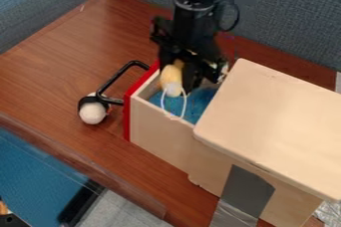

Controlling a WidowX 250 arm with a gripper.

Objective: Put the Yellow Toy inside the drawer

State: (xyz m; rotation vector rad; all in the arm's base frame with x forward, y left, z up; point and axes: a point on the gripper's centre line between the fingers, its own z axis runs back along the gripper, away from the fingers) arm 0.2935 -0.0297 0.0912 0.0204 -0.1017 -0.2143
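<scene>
The black gripper [178, 70] hangs over the near end of the pulled-out drawer, shut on the yellow toy [171, 78]. The toy hangs from it, with a whitish lower end and a thin white loop below that overlaps the drawer's side wall in view. The drawer [157, 130] has pale wooden sides, a red front and a blue floor. Part of the toy's top is hidden by the gripper. Whether the loop touches the drawer, I cannot tell.
A black handle [117, 79] juts from the drawer's red front, with a white ball [92, 113] at its near end. The pale wooden cabinet top [276, 121] stands to the right. Grey tape [245, 191] runs down the cabinet's side. Grey partitions rise behind the brown table [60, 66].
</scene>
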